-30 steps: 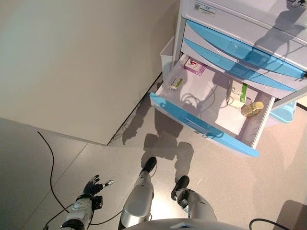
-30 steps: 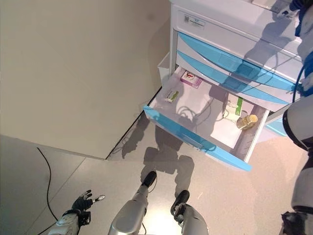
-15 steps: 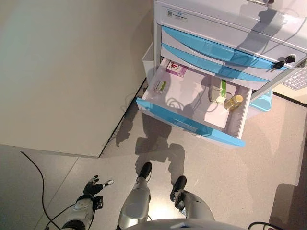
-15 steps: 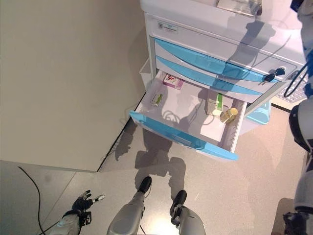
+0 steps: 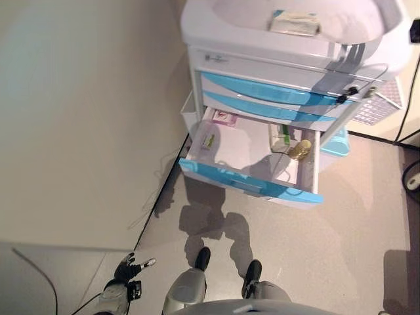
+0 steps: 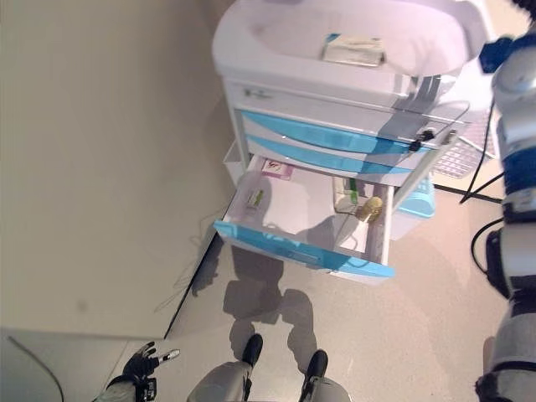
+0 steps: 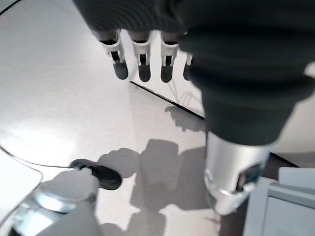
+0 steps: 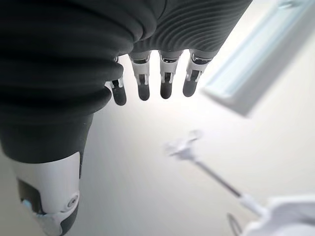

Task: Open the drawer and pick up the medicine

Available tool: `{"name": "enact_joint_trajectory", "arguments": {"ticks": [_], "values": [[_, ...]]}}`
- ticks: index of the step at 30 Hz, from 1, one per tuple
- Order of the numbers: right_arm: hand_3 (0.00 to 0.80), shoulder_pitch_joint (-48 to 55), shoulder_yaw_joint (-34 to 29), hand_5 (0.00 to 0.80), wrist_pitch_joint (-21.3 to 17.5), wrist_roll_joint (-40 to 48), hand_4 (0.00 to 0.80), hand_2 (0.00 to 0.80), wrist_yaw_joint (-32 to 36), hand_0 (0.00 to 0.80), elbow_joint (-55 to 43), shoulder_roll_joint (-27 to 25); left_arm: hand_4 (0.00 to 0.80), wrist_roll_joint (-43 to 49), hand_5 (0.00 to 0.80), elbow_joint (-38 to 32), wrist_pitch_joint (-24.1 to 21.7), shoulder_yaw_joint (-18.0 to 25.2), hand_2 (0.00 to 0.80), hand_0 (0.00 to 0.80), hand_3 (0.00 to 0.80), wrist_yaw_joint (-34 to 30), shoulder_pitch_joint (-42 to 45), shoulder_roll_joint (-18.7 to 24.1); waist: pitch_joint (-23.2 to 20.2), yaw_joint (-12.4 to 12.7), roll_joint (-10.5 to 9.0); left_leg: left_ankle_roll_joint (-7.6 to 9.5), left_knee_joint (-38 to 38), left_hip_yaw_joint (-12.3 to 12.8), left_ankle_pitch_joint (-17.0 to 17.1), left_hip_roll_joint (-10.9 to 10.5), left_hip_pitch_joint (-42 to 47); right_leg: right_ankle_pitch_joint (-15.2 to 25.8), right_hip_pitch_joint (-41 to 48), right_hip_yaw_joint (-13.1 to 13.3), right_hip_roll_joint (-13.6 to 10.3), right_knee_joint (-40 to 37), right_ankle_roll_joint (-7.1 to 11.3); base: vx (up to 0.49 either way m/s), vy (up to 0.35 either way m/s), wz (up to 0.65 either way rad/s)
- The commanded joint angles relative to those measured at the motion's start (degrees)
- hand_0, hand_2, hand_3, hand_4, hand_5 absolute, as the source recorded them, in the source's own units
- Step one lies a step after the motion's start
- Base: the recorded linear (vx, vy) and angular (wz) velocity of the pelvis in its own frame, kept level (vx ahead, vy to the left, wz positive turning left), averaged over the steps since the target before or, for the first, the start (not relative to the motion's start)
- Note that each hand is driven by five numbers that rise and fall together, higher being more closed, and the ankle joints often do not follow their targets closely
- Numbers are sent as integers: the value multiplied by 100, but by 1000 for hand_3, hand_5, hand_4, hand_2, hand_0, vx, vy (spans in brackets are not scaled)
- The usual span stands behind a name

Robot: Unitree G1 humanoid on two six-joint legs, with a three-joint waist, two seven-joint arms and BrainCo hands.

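1. Left robot hand (image 5: 125, 275): low at the robot's left side, well apart from the cart; fingers (image 7: 142, 61) straight and spread in its own wrist view, thumb apart, nothing held; parked there, by the look of it, because no reach is under way.

2. Right robot hand (image 8: 152, 83): seen only in its own wrist view; fingers straight, relaxed, empty; pale surfaces beyond it, nothing touched; on the move, not over the drawer.

3. Floor (image 5: 341, 249): grey expanse between robot and cart; too far for either hand to reach the medicine from here, in all likelihood; hence a step closer probably needed first.

4. Drawer (image 5: 249, 180): lowest of the blue-fronted ones, pulled well out of the white cart (image 5: 216, 59); opening step judged done; interior laid bare from above, so contents reachable from the top.

5. Medicine inside the drawer, none of it held: pink box (image 5: 224, 118) at the back left corner; small green-marked pack (image 5: 209, 140) near the left wall; white-and-green box (image 5: 281, 134) toward the right; amber bottle (image 5: 301, 150) standing upright just beside that box, near the right wall.

6. Upper blue drawers (image 5: 262, 88): shut; overhanging the back of the open one, so the pink box looks the harder pick.

7. Flat box (image 5: 294, 23) on the cart's top; no part in the task.
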Motion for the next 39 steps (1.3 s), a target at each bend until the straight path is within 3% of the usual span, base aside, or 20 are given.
{"name": "enact_joint_trajectory", "arguments": {"ticks": [1, 2, 3, 10, 15, 19, 29, 39], "values": [[0, 333, -561, 0, -690, 684, 0, 0, 90, 0, -606, 126, 0, 289, 0, 291, -70, 243, 0, 0, 0, -3, -57, 24, -82, -149, -36, 219, -7, 238, -349, -420, 271, -526, 295, 115, -71, 465, 463, 15, 78, -50], [0, 355, -580, 0, -686, 680, 0, 0, 89, 0, -619, 129, 0, 288, 0, 290, -70, 238, 0, 0, 0, -3, -53, 33, -83, -137, -44, 219, -8, 245, -351, -419, 277, -525, 299, 122, -69, 462, 463, 28, 126, -58], [0, 847, -817, 0, -751, 793, 0, 0, 164, 0, -889, 426, 0, 373, 0, 276, -39, 276, 0, 0, 0, -27, -24, -25, -117, -237, -5, 247, -29, 351, -400, -427, 373, -499, 338, 261, -67, 433, 492, 16, 107, -45], [0, 3174, -1706, 0, -838, 826, 0, 0, 377, 0, -2110, 1734, 0, 780, 0, 351, 34, 311, 0, 0, 0, 37, -96, -206, -215, -632, 59, 297, -166, 613, -451, -442, 580, -369, 386, 533, -88, 305, 547, -20, 89, -31], [0, 4377, -1932, 0, -832, 735, 0, 0, 580, 0, -2375, 2346, 0, 1461, 0, 323, 32, 194, 0, 0, 0, 190, -200, -151, -193, -844, 71, 329, -178, 839, -489, -433, 639, -206, 334, 719, -61, 185, 582, -45, 38, -25], [0, 4956, -1789, 0, -723, 581, 0, 0, 852, 0, -2086, 2473, 0, 2374, 0, 161, -55, -332, 0, 0, 0, 75, -418, 83, -111, -1033, 111, 332, -126, 1073, -536, -406, 608, -130, 186, 919, -24, 198, 617, -51, 54, -24], [0, 6230, -1402, 0, -353, -370, 0, 0, 1429, 0, -1552, 2450, 0, 2617, 0, -190, -127, -360, 0, 0, 0, 90, -1109, 619, 353, -1424, 22, 298, 156, 1351, -577, -379, 242, -120, -331, 1198, 15, 523, 611, -63, 24, -23], [0, 6231, -384, 0, -104, -1348, 0, 0, 1749, 0, -417, 2287, 0, 2434, 0, -123, -61, -554, 0, 0, 0, -38, -1881, 1089, 972, -1654, -154, 255, 941, 1748, -738, -230, -538, -77, -1147, 1559, 51, 985, 571, -78, 26, -19]]}}
